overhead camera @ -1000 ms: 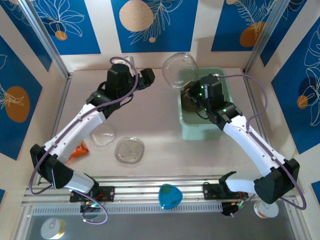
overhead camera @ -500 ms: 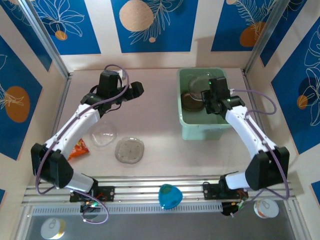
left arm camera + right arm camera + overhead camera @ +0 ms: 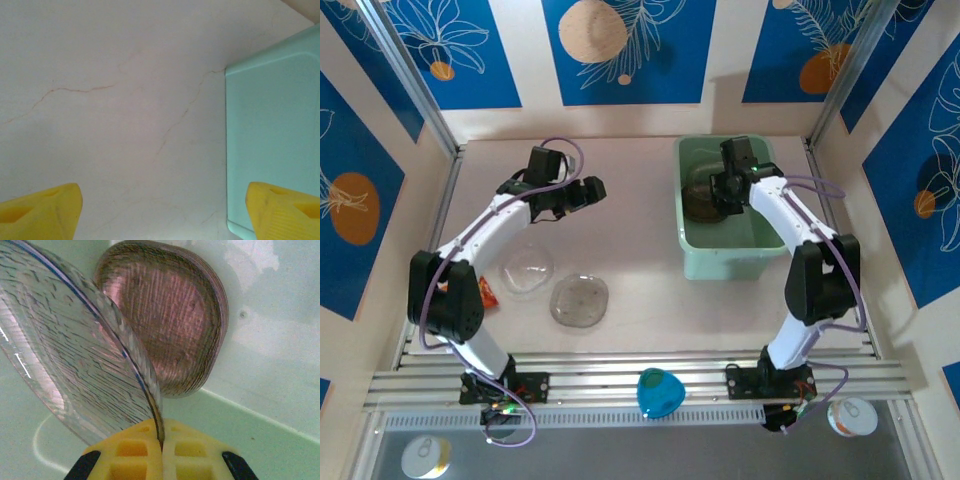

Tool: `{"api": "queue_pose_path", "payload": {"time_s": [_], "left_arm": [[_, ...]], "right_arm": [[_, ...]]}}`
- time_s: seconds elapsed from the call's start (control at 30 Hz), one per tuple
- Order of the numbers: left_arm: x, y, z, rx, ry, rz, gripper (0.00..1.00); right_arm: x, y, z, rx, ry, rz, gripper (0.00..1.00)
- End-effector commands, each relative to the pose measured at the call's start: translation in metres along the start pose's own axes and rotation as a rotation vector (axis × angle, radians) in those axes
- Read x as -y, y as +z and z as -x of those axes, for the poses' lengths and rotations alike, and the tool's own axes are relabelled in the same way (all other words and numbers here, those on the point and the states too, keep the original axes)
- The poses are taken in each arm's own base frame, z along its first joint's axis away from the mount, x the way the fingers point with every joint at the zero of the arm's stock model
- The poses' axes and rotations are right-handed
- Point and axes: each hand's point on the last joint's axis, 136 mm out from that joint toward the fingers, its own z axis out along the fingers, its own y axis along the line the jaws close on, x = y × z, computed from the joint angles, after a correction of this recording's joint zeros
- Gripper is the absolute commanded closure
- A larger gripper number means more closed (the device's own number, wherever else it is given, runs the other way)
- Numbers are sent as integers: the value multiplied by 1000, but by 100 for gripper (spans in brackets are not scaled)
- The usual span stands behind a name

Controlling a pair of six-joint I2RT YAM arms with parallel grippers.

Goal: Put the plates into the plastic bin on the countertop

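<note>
Clear plate [image 3: 65,340], top cut off, pinched in right tool [image 3: 161,445] inside plastic bin [image 3: 280,315]; left tool [image 3: 162,207] wide apart.

My left gripper [image 3: 162,212] spread wide, yellow fingertips [image 3: 42,210] at bottom corners, bare countertop [image 3: 125,75] between. Thin brownish veins cross pale surface. Mint-green plastic bin [image 3: 272,125] at right, lower corner behind my right-hand fingertip.

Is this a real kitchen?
Probably not. It looks like a robot practice booth: a beige countertop, blue-patterned walls close around it, and a metal rail holding two robot arms.
</note>
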Motion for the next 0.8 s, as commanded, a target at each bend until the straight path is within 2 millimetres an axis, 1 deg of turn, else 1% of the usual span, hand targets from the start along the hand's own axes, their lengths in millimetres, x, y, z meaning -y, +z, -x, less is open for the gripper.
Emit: {"api": "queue_pose_path", "payload": {"time_s": [0.0,0.1,0.2,0.43,0.5,0.6,0.63,0.7,0.77], "left_arm": [[2,-3,9,-6,7,-27,15],[-1,-1,10,-15,4,-22,15],[-4,1,9,-25,5,-12,15],[-10,2,5,-38,1,5,15],[-11,3,4,-43,-4,10,15],[-12,2,3,-42,-12,11,15],[-11,1,3,-41,-14,11,15],[-11,0,3,-41,-16,10,15],[-10,-2,3,-43,-15,12,15]], "right_arm": [[4,9,-5,-29,58,-65,100],[4,20,-8,-21,61,-89,100],[3,29,-6,20,50,-103,100],[11,54,-6,33,65,-158,100],[13,59,-6,39,65,-165,99],[18,60,-1,66,65,-186,96],[19,61,0,75,67,-188,94],[18,64,2,82,65,-178,86],[14,64,2,82,57,-155,73]]}}
